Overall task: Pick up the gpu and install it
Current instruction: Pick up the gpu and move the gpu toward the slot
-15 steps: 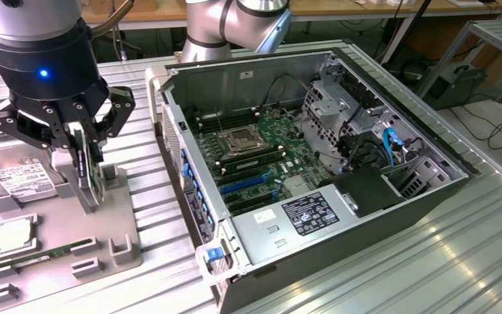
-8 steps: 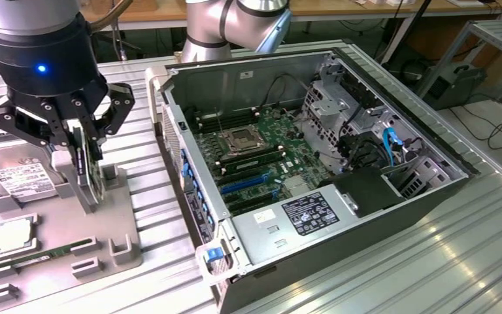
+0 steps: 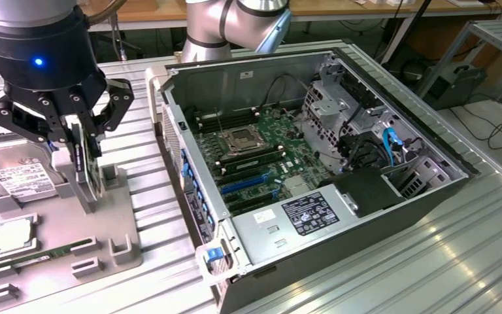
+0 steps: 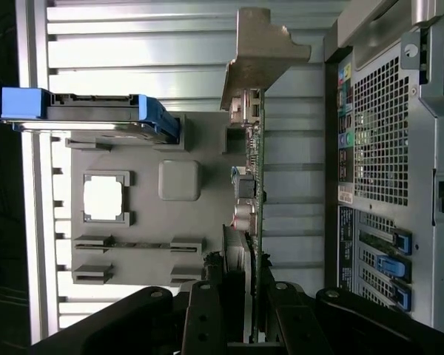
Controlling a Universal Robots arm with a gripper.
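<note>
My gripper (image 3: 83, 147) hangs at about ten o'clock in the exterior view, fingers closed on the gpu (image 4: 254, 177). I grip the card on edge, standing upright. The pinch sits at the end away from the silver bracket (image 4: 263, 52), which I judge leaves the bracket and connector edge free for seating. The card is over the grey fixture tray (image 3: 63, 222), beside a raised post; I can't tell if its lower edge is in a tray slot or just off it, since my fingers and the post cover that spot. The open computer case (image 3: 365, 252) lies on its side at three o'clock from me, well apart, motherboard up, so the blue expansion slots (image 3: 246, 184) are reachable from above. Also on the tray: hard drive (image 3: 20, 180) at about seven o'clock from the gripper, processor (image 3: 11, 234) and memory stick (image 3: 42, 254) further toward six, all lying in their own nests. From the wrist I see the card edge-on, so its faces are hidden. The exact target slot is hard to make out, and the tray is cut off at nine o'clock.
</note>
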